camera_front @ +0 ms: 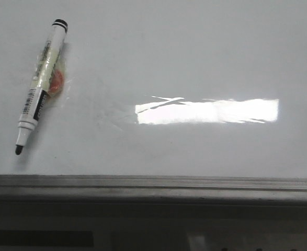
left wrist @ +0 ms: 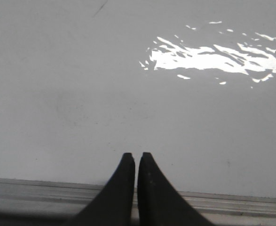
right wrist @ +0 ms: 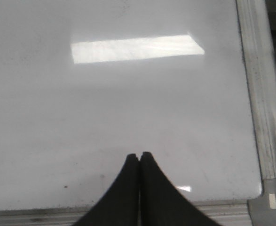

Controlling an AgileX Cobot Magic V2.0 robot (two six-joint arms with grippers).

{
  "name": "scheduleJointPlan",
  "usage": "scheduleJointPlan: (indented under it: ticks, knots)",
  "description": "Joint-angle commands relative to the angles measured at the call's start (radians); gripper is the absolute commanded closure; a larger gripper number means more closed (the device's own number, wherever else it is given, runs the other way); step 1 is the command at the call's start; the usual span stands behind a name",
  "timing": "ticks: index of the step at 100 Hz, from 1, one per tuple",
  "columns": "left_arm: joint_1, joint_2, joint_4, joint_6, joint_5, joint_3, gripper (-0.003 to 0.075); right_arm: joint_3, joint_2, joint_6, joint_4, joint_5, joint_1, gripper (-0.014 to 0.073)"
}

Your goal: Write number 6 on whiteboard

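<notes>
The whiteboard point(camera_front: 195, 57) fills the front view, glossy white with a grey metal rim along its near edge. No drawn number 6 shows on it in any view. A white marker point(camera_front: 40, 86) with a black uncapped tip lies on the board at the left, tip toward the near edge, with tape and an orange patch at its middle. No gripper shows in the front view. My left gripper point(left wrist: 136, 156) is shut and empty above the whiteboard point(left wrist: 81, 94) near its rim. My right gripper point(right wrist: 139, 155) is shut and empty above the whiteboard point(right wrist: 128, 108) near its corner.
A bright rectangular light glare point(camera_front: 208, 111) lies on the board right of centre. The grey rim point(camera_front: 153, 185) runs along the near edge. In the right wrist view the rim point(right wrist: 257, 94) runs down the board's side to a corner.
</notes>
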Motion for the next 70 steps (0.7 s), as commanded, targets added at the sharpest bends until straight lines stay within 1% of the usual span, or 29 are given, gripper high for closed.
scheduleJointPlan:
  ticks: [1, 9, 17, 31, 38, 41, 49, 56, 62, 67, 70]
  knots:
    - [0.0, -0.029, -0.004, -0.009, -0.089, 0.023, 0.0741, 0.015, -0.015, -0.008, -0.003, -0.044, -0.008, 0.0657]
    - [0.0, -0.029, -0.046, -0.009, -0.151, 0.023, 0.0741, 0.015, -0.015, -0.008, 0.01, -0.121, -0.008, 0.0657]
    - [0.0, -0.029, -0.053, -0.009, -0.218, 0.023, 0.0741, 0.015, -0.015, -0.008, 0.043, -0.266, -0.008, 0.0657]
    - [0.0, -0.029, -0.053, -0.009, -0.327, 0.023, 0.0741, 0.015, -0.015, -0.008, 0.043, -0.515, -0.008, 0.0657]
    - [0.0, -0.029, -0.056, -0.009, -0.365, 0.023, 0.0741, 0.015, -0.015, -0.008, 0.043, -0.599, -0.008, 0.0657]
    - [0.0, -0.029, -0.056, -0.009, -0.377, 0.023, 0.0741, 0.015, -0.015, -0.008, 0.043, -0.613, -0.008, 0.0657]
    - [0.0, -0.029, -0.056, -0.009, -0.393, 0.018, 0.0741, 0.013, -0.015, -0.008, 0.043, -0.595, -0.008, 0.0657]
    - [0.0, -0.029, -0.056, -0.009, -0.382, 0.006, 0.0741, 0.001, -0.015, -0.008, 0.043, -0.54, -0.008, 0.0657]
    - [0.0, -0.029, -0.056, -0.009, -0.339, -0.015, 0.0741, -0.038, -0.015, -0.008, 0.043, -0.4, -0.008, 0.0657]
    - [-0.004, -0.027, -0.056, -0.009, -0.295, -0.043, 0.0741, -0.088, -0.013, -0.008, 0.043, -0.236, -0.008, 0.0657]
    - [-0.008, -0.02, -0.056, -0.006, -0.283, -0.061, 0.0741, -0.106, -0.007, 0.007, 0.055, -0.199, -0.008, 0.0657]
